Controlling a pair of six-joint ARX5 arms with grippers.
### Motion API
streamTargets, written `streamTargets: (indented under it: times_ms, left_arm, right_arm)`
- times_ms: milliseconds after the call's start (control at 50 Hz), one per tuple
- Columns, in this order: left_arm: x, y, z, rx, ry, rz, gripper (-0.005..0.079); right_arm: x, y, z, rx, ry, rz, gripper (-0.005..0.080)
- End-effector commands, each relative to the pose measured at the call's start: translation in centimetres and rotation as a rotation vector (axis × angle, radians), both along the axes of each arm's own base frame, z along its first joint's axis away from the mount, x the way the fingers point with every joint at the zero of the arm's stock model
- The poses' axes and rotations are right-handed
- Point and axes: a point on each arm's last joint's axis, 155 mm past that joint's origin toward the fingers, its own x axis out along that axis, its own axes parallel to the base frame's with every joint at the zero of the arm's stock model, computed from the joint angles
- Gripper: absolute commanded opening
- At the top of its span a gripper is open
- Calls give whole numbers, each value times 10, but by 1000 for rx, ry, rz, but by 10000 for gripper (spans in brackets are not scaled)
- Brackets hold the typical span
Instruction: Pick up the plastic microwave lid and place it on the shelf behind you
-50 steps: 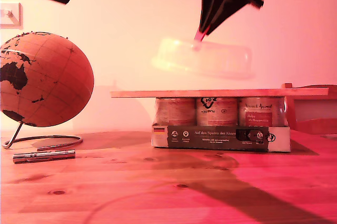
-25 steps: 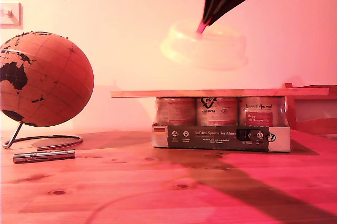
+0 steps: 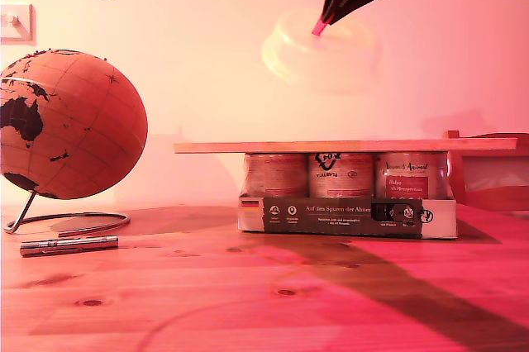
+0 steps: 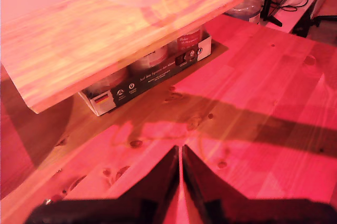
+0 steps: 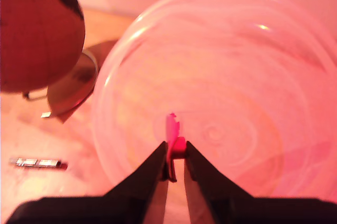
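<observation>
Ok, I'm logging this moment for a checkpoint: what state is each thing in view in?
plastic microwave lid: in the air above the shelf, hanging tilted by its red tab
my second gripper: shut on the lid's tab
my first gripper: shut, holding nothing
shelf: flat across the jars, nothing on it
jars: upright in their carton
globe: on its stand

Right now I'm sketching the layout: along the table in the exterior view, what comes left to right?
Globe → metal pen-like cylinder lying below it → carton of jars under the shelf → dark wooden frame.
</observation>
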Motion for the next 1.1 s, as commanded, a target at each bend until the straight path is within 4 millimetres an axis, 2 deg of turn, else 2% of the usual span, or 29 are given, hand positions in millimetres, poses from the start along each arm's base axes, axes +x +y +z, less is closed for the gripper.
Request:
streamTargets:
  times_ms: [0, 180, 420, 580, 800, 1080]
  left_arm:
    - [0, 0, -9, 4, 18, 0, -21]
    - [0, 0, -9, 4, 19, 0, -21]
    - [0, 0, -9, 4, 19, 1, -21]
    - [0, 0, -9, 4, 19, 1, -21]
    - [0, 0, -9, 4, 19, 1, -21]
    - [0, 0, -9, 4, 18, 1, -21]
  right_arm:
    - [16, 2, -22, -7, 24, -11, -13]
    - [37, 4, -35, 26, 20, -50, -13]
    - [43, 1, -57, 7, 60, -68, -13]
    - [46, -1, -56, 10, 51, -72, -8]
    - [47, -1, -55, 12, 43, -73, 109]
    - [50, -1, -51, 16, 27, -75, 161]
